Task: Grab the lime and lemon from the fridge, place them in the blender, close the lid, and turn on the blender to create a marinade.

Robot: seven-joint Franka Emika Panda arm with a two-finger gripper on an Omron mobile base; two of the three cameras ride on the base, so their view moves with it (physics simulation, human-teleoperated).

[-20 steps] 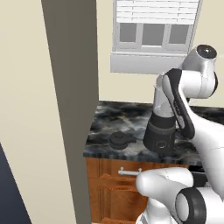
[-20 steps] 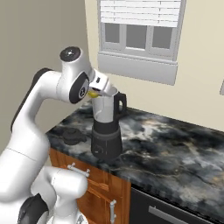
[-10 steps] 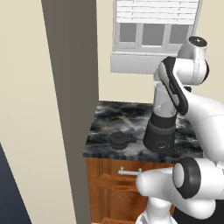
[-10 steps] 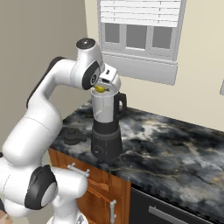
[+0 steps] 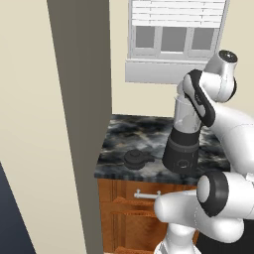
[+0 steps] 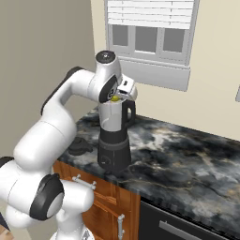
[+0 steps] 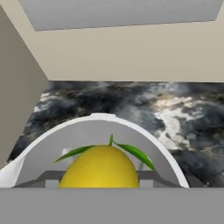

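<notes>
Since one second ago the arm has swung further over the blender, and the tool now hangs right above the open top of the jar. It is clamped on the lemon, which sits between the fingers with its green leaves pointing up; in the right base view the yellow fruit shows just over the jar rim. Inside the hand view the white rim of the jar curves around the lemon. On the dark marble worktop the black lid lies just beside the blender base, to its left. Behind is a window.
</notes>
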